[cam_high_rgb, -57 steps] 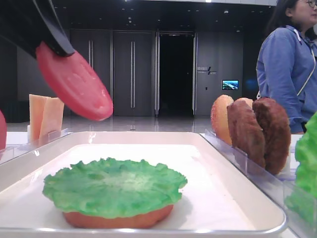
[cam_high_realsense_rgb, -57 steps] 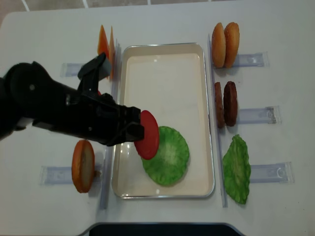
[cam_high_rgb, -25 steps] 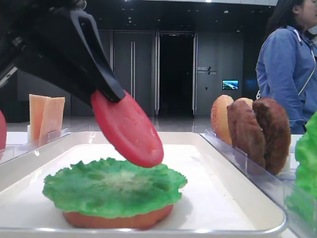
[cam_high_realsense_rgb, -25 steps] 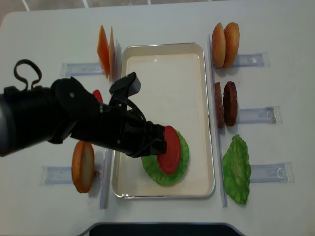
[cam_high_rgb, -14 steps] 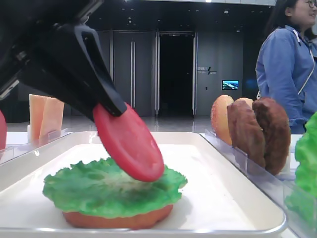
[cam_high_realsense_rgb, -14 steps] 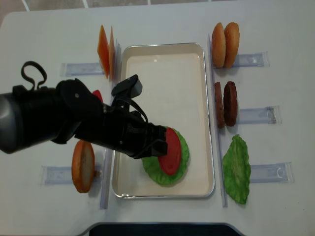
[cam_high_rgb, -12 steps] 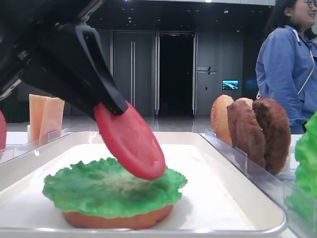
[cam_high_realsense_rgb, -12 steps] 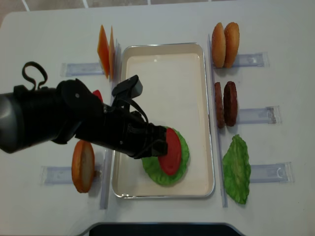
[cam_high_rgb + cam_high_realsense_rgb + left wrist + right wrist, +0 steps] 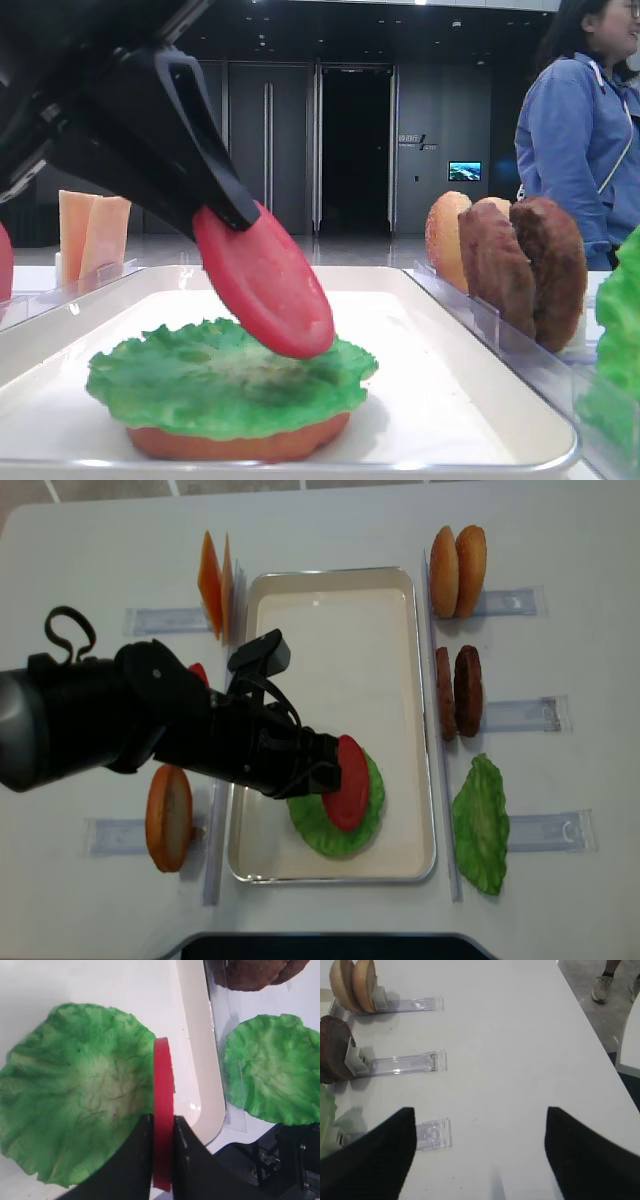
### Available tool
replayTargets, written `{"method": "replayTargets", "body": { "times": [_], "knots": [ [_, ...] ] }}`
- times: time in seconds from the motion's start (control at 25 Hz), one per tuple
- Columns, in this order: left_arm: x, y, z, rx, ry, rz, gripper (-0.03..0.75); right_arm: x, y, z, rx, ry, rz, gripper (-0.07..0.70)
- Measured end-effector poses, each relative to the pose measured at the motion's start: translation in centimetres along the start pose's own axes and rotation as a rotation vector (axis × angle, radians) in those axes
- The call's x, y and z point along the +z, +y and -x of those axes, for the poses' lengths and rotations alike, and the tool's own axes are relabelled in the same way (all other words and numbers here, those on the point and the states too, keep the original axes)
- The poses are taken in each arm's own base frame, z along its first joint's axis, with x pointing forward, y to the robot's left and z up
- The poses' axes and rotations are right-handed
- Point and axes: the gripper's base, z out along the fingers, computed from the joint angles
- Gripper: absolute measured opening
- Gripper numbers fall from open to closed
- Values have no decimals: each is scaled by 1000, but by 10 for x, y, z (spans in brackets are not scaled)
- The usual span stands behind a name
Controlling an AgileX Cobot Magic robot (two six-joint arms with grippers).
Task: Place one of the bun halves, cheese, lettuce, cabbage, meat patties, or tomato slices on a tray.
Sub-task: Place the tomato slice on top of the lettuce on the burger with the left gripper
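My left gripper [image 9: 162, 1127] is shut on a red tomato slice [image 9: 162, 1075], which it holds on edge and tilted. The slice [image 9: 265, 285] hangs over the green lettuce [image 9: 220, 385], and its lower edge rests on the leaf or just above it. The lettuce [image 9: 325, 838] lies on an orange-tan bun half [image 9: 240, 445] at the near end of the white tray [image 9: 330, 630]. My right gripper [image 9: 477, 1155] stands open over bare table to the right of the racks, with nothing between its fingers.
Clear racks flank the tray. On the left are cheese slices [image 9: 215, 580] and a bun half [image 9: 168, 817]. On the right are bun halves [image 9: 458, 570], meat patties [image 9: 458, 692] and a second green leaf [image 9: 482, 825]. A person [image 9: 580, 130] stands at the back right.
Over the last second my left gripper has lowered the tomato slice slightly, down to the lettuce. In the last half second it has hardly moved.
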Motion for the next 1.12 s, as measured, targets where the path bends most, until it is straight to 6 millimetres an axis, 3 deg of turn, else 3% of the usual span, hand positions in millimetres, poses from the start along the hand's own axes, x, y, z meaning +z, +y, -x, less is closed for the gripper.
{"method": "replayTargets", "body": {
  "times": [0.84, 0.96, 1.12],
  "knots": [
    [9, 5, 0, -19, 15, 19, 64, 0, 0, 0, 0, 0, 0, 536],
    [9, 6, 0, -4, 15, 27, 118, 0, 0, 0, 0, 0, 0, 536],
    [9, 8, 0, 12, 13, 47, 271, 0, 0, 0, 0, 0, 0, 536]
  ]
}}
